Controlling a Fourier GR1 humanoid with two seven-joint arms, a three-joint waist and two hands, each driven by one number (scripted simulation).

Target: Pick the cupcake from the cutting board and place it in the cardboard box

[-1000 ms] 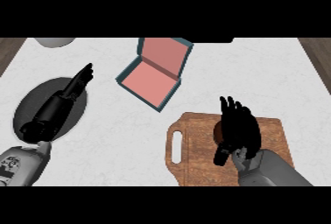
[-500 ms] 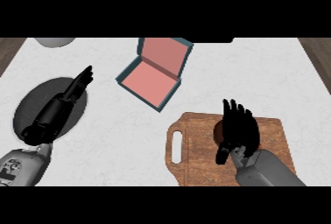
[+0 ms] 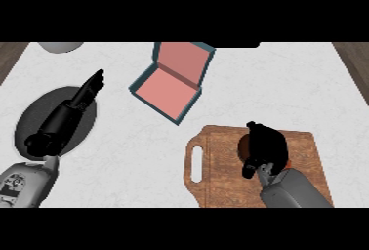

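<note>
On the cutting board (image 3: 216, 188), right hand (image 3: 267, 146) curls over cupcake (image 3: 245, 145).

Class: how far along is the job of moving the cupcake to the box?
Done: the right hand is at the cupcake on the board. In hand: its fingers curl round it, not yet lifted. Left: carry it to the open box and release. The left hand rests at the left.

White, faintly veined desk (image 3: 296, 83), evenly lit; brown wood-grain strips (image 3: 10, 54) past both upper corners.
</note>
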